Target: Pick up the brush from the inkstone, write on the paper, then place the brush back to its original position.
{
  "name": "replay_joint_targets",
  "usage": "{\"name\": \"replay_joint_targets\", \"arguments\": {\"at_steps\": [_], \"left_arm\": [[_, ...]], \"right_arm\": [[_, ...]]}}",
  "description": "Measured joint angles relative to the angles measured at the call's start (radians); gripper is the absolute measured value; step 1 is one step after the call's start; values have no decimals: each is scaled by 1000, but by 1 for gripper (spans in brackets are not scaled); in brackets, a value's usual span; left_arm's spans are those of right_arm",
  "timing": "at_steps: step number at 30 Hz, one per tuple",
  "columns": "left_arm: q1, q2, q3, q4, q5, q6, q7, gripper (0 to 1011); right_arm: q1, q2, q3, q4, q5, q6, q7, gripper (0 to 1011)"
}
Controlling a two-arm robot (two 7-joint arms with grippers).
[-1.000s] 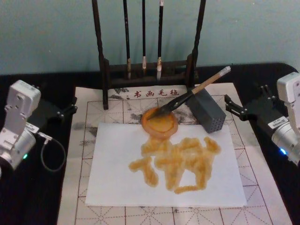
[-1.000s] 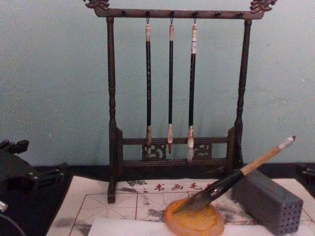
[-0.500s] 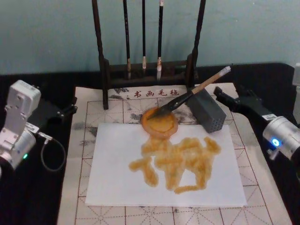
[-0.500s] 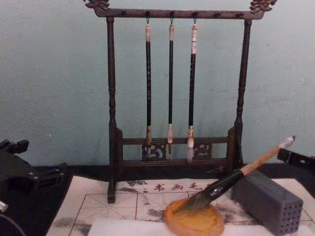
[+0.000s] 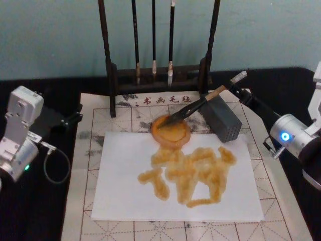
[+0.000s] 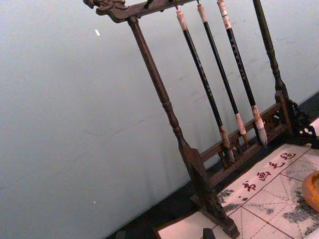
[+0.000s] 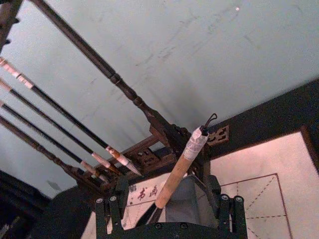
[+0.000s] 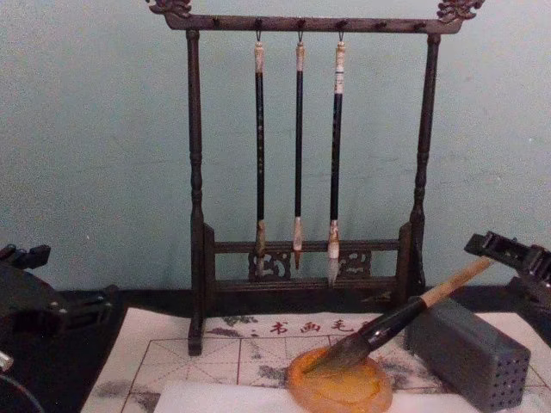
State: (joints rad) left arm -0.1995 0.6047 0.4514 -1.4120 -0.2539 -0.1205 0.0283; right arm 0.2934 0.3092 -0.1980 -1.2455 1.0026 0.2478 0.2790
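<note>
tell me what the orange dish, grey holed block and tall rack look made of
Round amber-orange translucent dish: looks like resin or glass, glossy; light shows through its rim. Grey rectangular block with holes: probably matte plastic or stone, evenly dull. Tall dark brush rack: likely stained wood, with turned posts, carved ends.

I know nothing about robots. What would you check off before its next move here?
1. Brush handle between the right hand's open fingers: ok.
2. Bristles resting on the inkstone: ok.
3. Fingers clear of the grey block beneath the handle: cannot tell.
4. Paper unmarked: not ok, amber strokes cover it.
5. Left hand parked off to the side: ok.
</note>
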Motion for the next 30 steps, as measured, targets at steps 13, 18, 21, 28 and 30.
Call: {"name": "replay_joint_targets", "arguments": {"at_steps": [13, 18, 21, 28, 30], "left_arm": [[0, 0, 0, 0, 0, 0, 0, 1001], [0, 0, 0, 0, 0, 0, 0, 1001], [0, 0, 0, 0, 0, 0, 0, 1001], [0, 0, 0, 0, 0, 0, 0, 1001], [0, 0, 0, 0, 0, 0, 0, 1001]], "right_arm": [[79, -42, -18, 92, 64, 31, -44, 1002], [108, -56, -25, 132, 85, 34, -62, 1002], [124, -61, -30, 152, 95, 34, -65, 1002], [166, -71, -38, 211, 118, 31, -64, 1002], [176, -72, -41, 226, 126, 30, -62, 1002]]}}
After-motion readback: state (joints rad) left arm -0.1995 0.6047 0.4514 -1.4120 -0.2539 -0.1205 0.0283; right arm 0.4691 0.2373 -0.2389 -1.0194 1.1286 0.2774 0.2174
